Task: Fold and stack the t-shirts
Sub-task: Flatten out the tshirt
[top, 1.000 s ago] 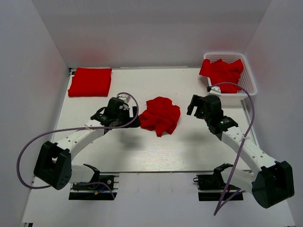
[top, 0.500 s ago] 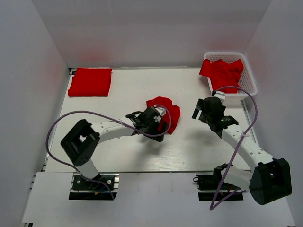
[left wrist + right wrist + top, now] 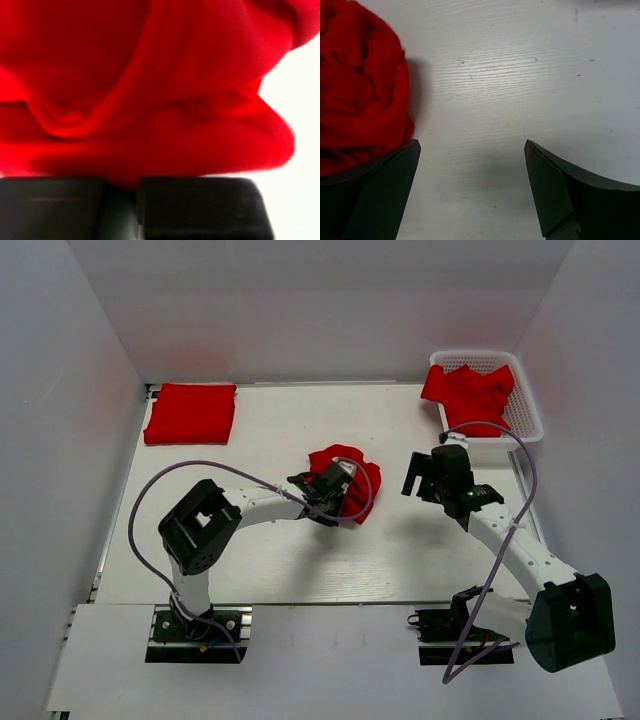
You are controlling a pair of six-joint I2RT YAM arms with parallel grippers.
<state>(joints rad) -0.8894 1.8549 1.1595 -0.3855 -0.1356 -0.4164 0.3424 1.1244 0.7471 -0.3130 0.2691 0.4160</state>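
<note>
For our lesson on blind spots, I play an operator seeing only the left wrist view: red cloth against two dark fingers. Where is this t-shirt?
Observer: The crumpled t-shirt lies in the middle of the table, the left gripper at its left edge.
Operator: Is the right gripper on it too?
Observer: No, the right gripper hangs open, apart from it on its right.
Operator: Any shirts finished?
Observer: One folded t-shirt lies at the far left corner.

The left arm (image 3: pixel 255 508) and right arm (image 3: pixel 515 545) had white links, bulky black joints and looping purple cables (image 3: pixel 200 463), and the right gripper (image 3: pixel 471 145) bore dark wedge-shaped fingers (image 3: pixel 375 195).
</note>
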